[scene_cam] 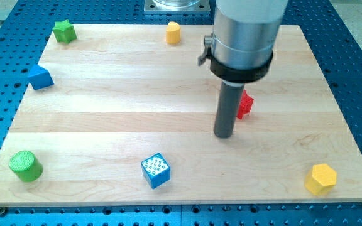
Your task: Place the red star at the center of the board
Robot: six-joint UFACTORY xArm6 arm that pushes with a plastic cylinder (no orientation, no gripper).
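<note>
The red star (246, 103) lies on the wooden board (105, 113), right of the board's middle, partly hidden behind my rod. My tip (223, 135) rests on the board just below and to the left of the red star, close to it or touching it; I cannot tell which. The rod hangs from a wide grey cylinder (244, 37) at the view's top.
A green star (64, 31) is at the top left corner, a blue block (40, 77) at the left edge, a green cylinder (25, 166) at the bottom left, a blue cube (156, 170) at the bottom centre, a yellow block (173, 32) at the top, a yellow hexagon (320, 179) at the bottom right.
</note>
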